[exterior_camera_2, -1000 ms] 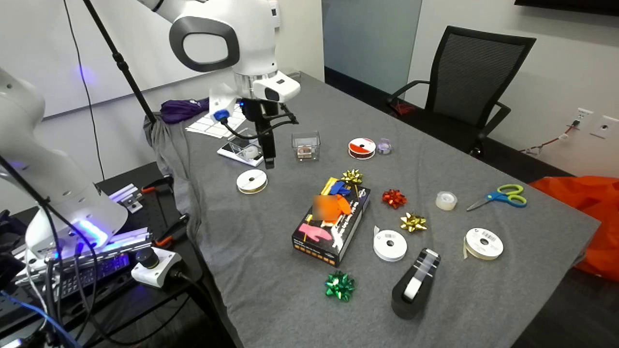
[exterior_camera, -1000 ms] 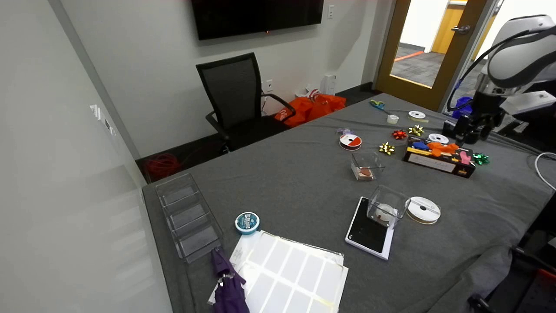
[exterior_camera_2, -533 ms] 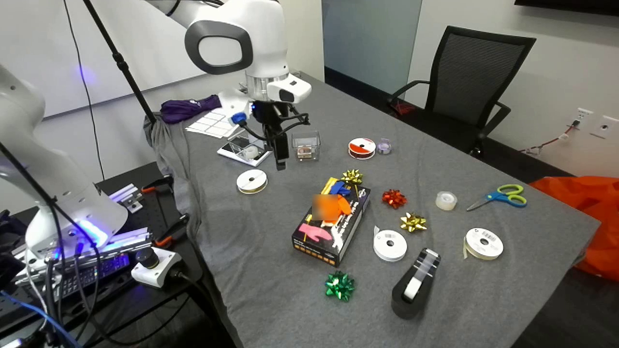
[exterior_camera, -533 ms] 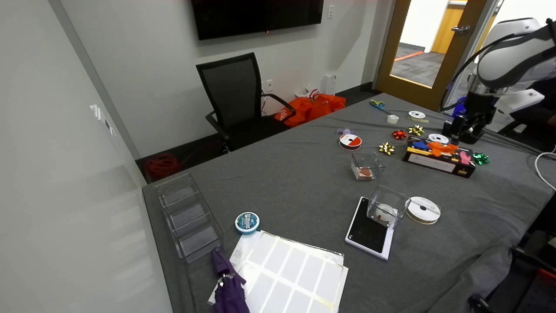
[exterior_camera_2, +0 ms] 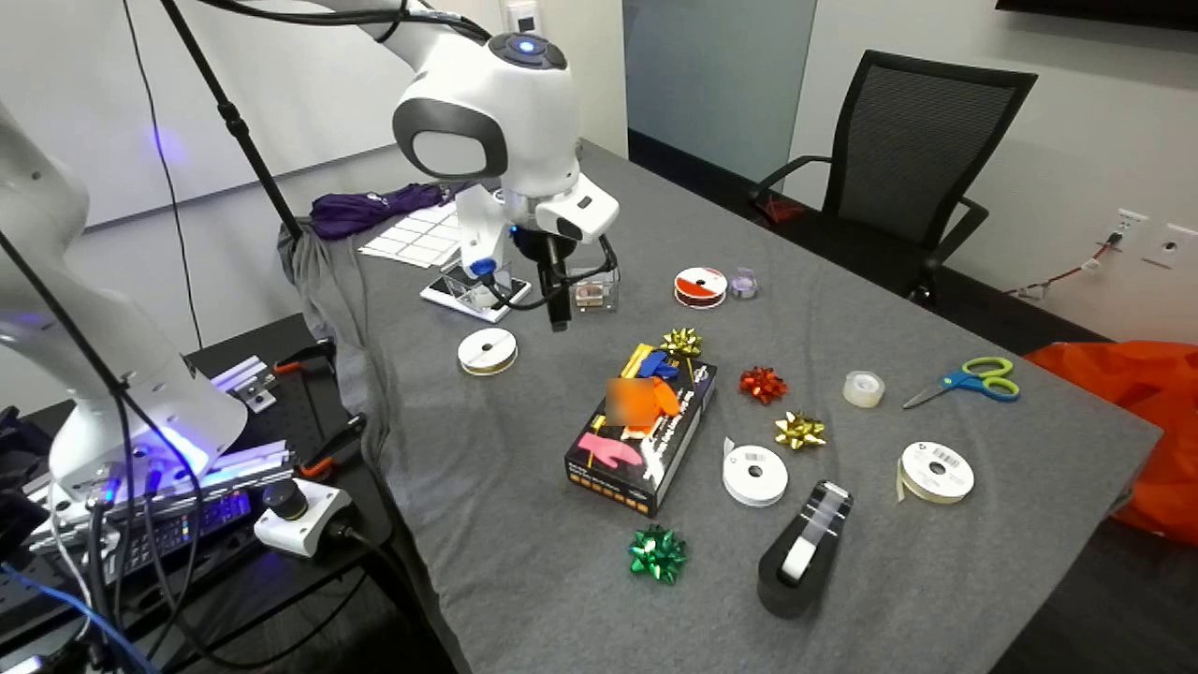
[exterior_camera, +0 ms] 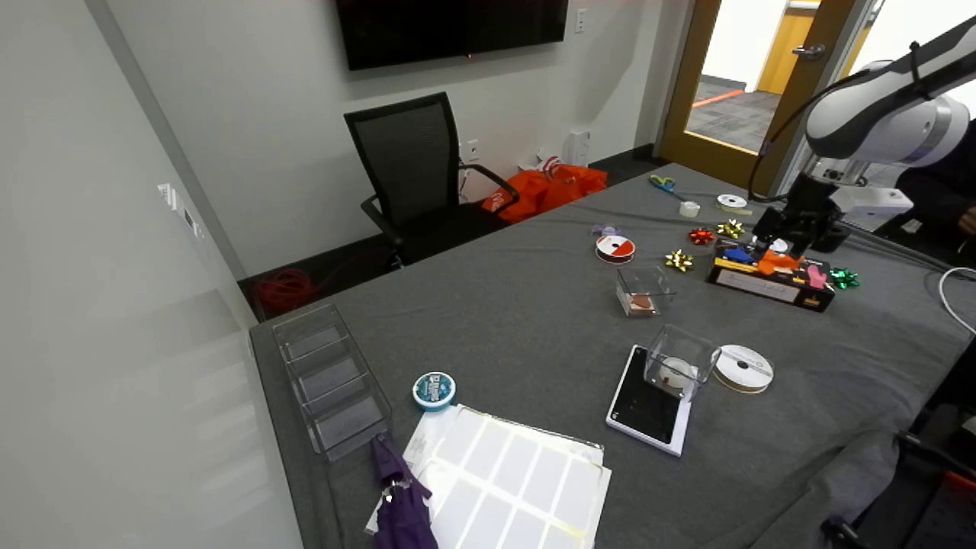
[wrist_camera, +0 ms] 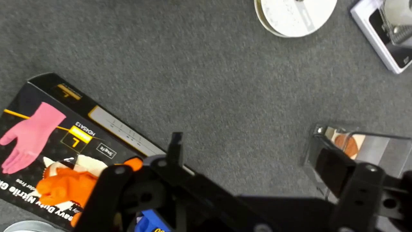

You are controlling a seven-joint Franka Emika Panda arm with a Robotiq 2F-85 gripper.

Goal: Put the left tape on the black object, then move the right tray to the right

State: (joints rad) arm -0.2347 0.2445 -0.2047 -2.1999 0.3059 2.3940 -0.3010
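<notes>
The left tape, a flat white roll with a small central hole (exterior_camera_2: 488,348), lies on the table beside a white, black-topped device; it also shows in the wrist view (wrist_camera: 291,16). A black glove box (exterior_camera_2: 622,463) lies near the table's middle; it also shows in the wrist view (wrist_camera: 96,138). The right one of two small clear trays (exterior_camera_2: 611,292) holds a brown-topped item. My gripper (exterior_camera_2: 559,326) is open and empty above the table. In the wrist view its fingers (wrist_camera: 249,148) spread between the glove box and the clear tray. I cannot tell which thing is the black object.
The black-topped device (exterior_camera: 648,404) bears another clear tray (exterior_camera: 681,347) with a roll inside. A black tape dispenser (exterior_camera_2: 805,557), white rolls (exterior_camera_2: 755,476), a red-and-white roll (exterior_camera_2: 700,285), bows (exterior_camera_2: 658,554) and scissors (exterior_camera_2: 973,378) lie around. A long divided tray (exterior_camera: 332,381) stands at the far end.
My gripper has moved right and the arm has lowered slightly in one exterior view; it has moved left over the glove box in another. The objects on the table have not moved.
</notes>
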